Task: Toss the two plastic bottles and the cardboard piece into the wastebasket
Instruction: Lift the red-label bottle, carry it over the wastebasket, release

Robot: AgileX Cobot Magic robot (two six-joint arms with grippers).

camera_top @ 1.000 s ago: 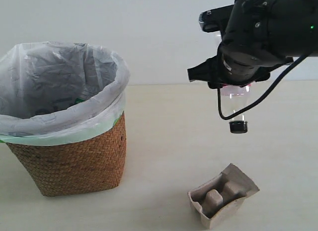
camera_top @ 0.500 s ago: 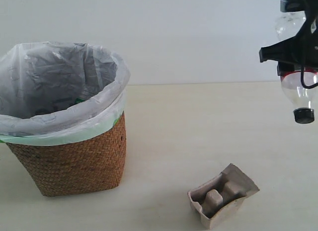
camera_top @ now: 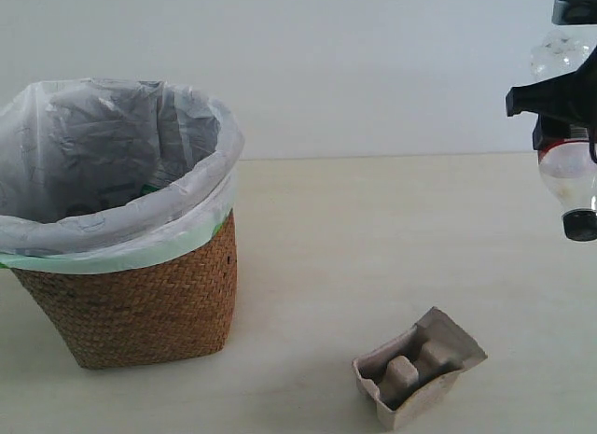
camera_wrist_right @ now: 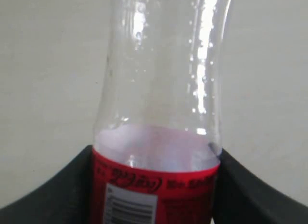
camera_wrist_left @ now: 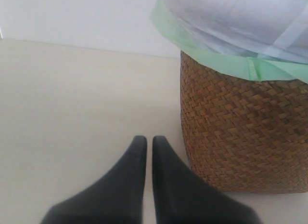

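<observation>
Right now my right pincer [camera_top: 567, 117] is clamped across the red label of a clear bottle [camera_top: 567, 182], one finger on each side of it in the right wrist view. It hangs above the counter [camera_top: 373, 229] at the far right edge of the exterior view. The bottle's long axis is vertical, with its black cap [camera_top: 580, 227] pointing down. The basket [camera_top: 131, 303] stands well apart to my left, its bag-lined mouth open upward. I judge the coming move to be a quick swing toward that mouth, then a release from a distance. The cardboard tray [camera_top: 420, 364] lies on the counter between the two, nearer the front. My left pincer [camera_wrist_left: 145, 154] is pressed together on nothing, low beside the basket's woven wall. It is nearer the basket, but my right carries the load.
</observation>
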